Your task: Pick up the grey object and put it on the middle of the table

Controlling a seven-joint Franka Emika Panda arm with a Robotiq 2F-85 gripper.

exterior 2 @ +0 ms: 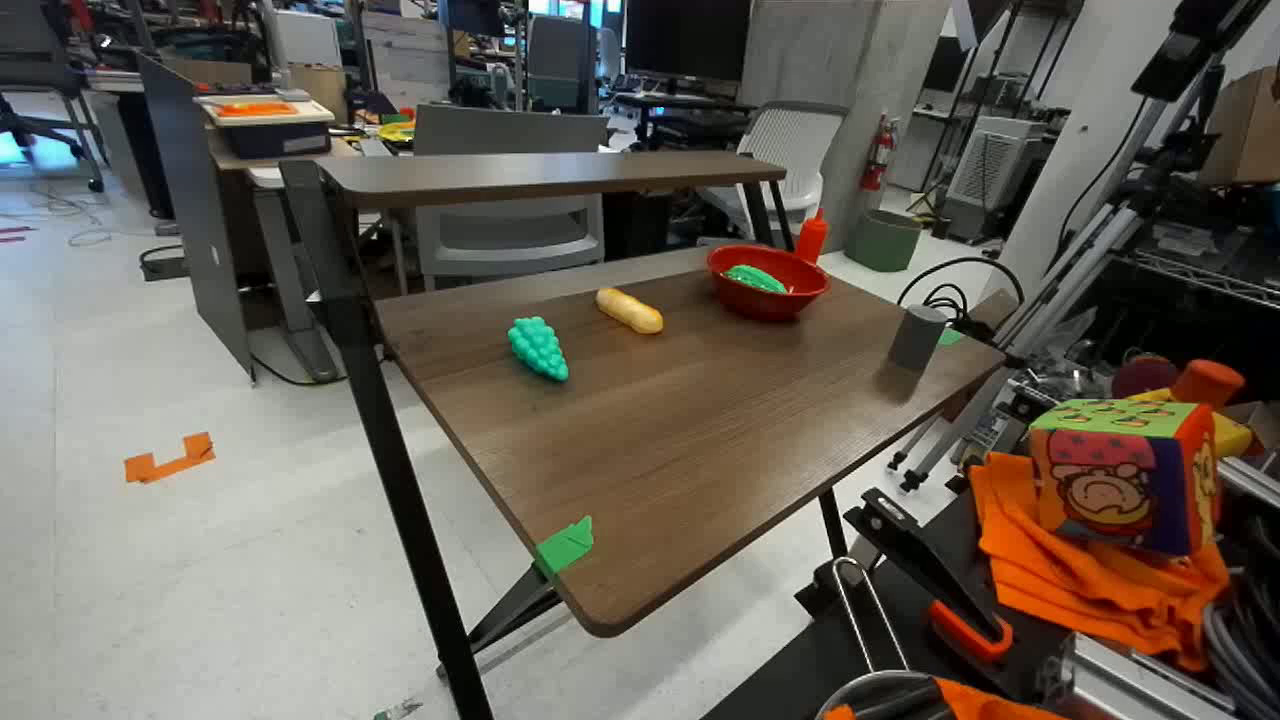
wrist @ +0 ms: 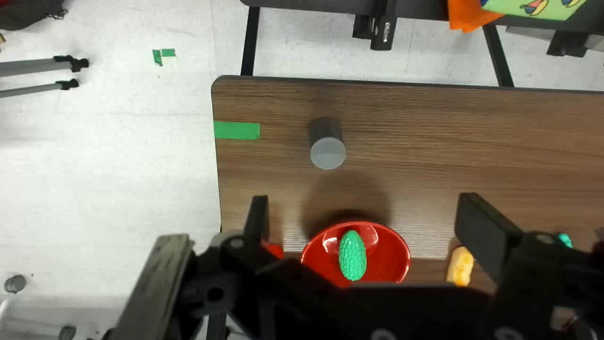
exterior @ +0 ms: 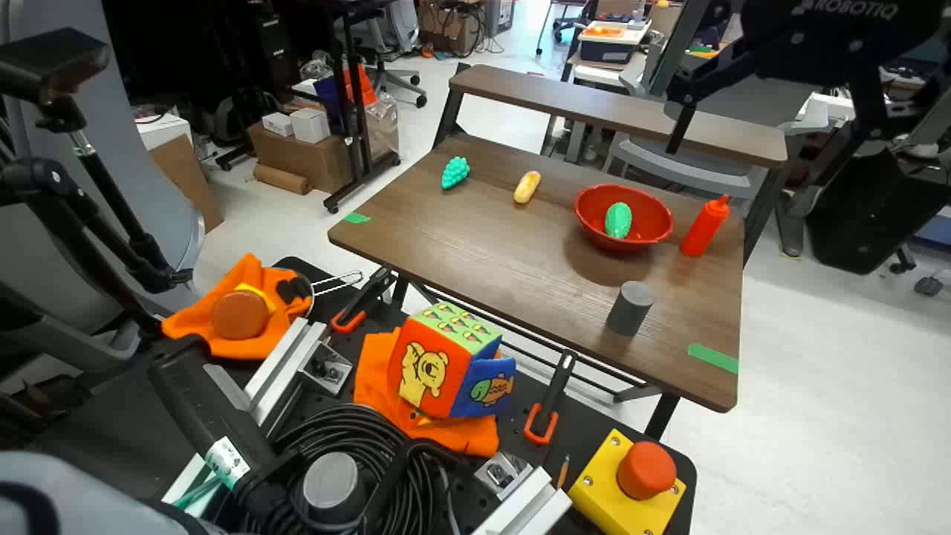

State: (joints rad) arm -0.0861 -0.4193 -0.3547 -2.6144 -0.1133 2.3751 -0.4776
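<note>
The grey object is a plain cylinder standing upright on the brown wooden table [exterior: 475,238]. In both exterior views the grey cylinder [exterior: 630,308] [exterior 2: 917,338] is near a corner with green tape. In the wrist view the grey cylinder [wrist: 327,144] is above the picture's middle, close to the table's edge. My gripper [wrist: 365,203] is wide open with nothing between its fingers, well above the table. In the wrist view the red bowl shows between and below the fingers. In an exterior view the gripper [exterior: 734,174] hangs at the upper right.
A red bowl [exterior: 624,215] holding a green corn-like toy [exterior: 618,221] stands beside a red squeeze bottle [exterior: 705,227]. A yellow bread-like toy [exterior: 527,187] and teal grapes [exterior: 455,172] lie farther along. A raised shelf [exterior: 594,111] runs along one table edge. A cluttered black cart borders the opposite edge.
</note>
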